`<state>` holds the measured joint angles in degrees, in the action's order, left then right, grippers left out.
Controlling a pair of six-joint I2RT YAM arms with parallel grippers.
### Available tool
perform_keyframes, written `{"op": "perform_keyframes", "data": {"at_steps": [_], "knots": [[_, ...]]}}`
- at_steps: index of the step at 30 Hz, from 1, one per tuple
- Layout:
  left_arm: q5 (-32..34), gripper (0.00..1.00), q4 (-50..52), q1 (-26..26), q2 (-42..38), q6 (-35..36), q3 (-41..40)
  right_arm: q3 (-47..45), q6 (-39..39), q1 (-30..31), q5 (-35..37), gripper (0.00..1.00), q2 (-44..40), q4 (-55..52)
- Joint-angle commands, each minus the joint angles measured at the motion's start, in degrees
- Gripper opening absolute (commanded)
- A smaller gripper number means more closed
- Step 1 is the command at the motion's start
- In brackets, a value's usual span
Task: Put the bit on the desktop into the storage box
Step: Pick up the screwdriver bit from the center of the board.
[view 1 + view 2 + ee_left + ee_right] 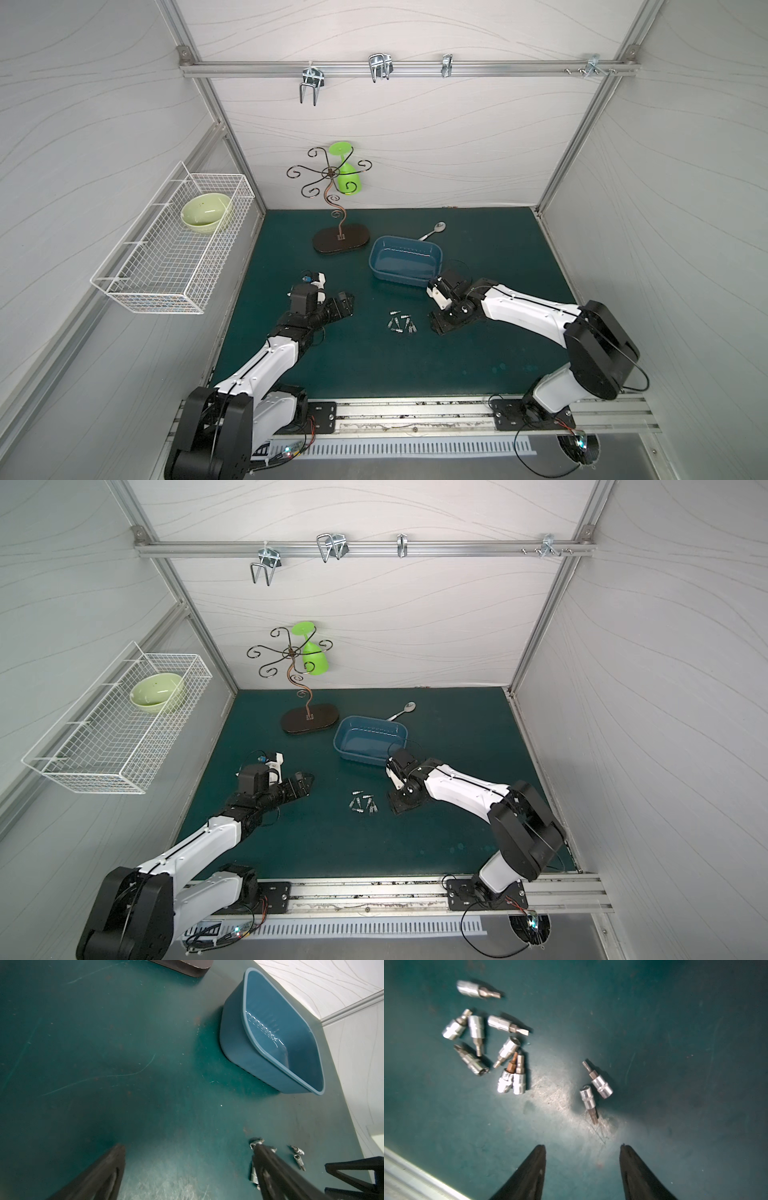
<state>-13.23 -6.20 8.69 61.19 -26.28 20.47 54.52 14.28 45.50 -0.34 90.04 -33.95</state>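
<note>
Hovering by the bit (588, 1098) at mid frame, the right claw (582, 1145) sits wide and empty, ready to pinch it.

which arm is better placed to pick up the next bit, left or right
Right, likely. The right gripper hangs open beside the bits, two straight ahead of its jaws; the storage box is next to that arm. The left gripper sits farther off.

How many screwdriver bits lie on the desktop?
10: eight small silver metal bits clustered on the dark teal desktop, two more apart, nearer the right tool. None show in the blue plastic storage box.
</note>
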Motion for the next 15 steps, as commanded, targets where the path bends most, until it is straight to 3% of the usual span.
{"op": "perform_keyframes", "data": {"at_steps": [1,9,15], "knots": [[1.46,0.99,-0.58,0.10,-0.20,1.12,2.08,1.07,-0.65,0.75,2.48,0.57,1.46,-2.28],[1.63,0.99,-0.57,0.10,0.32,1.01,2.32,2.12,-1.09,0.82,3.56,0.42,4.84,-0.96],[1.32,0.99,-0.72,0.10,1.11,1.05,2.46,3.82,-1.50,1.16,4.57,0.38,6.93,-0.81]]}}
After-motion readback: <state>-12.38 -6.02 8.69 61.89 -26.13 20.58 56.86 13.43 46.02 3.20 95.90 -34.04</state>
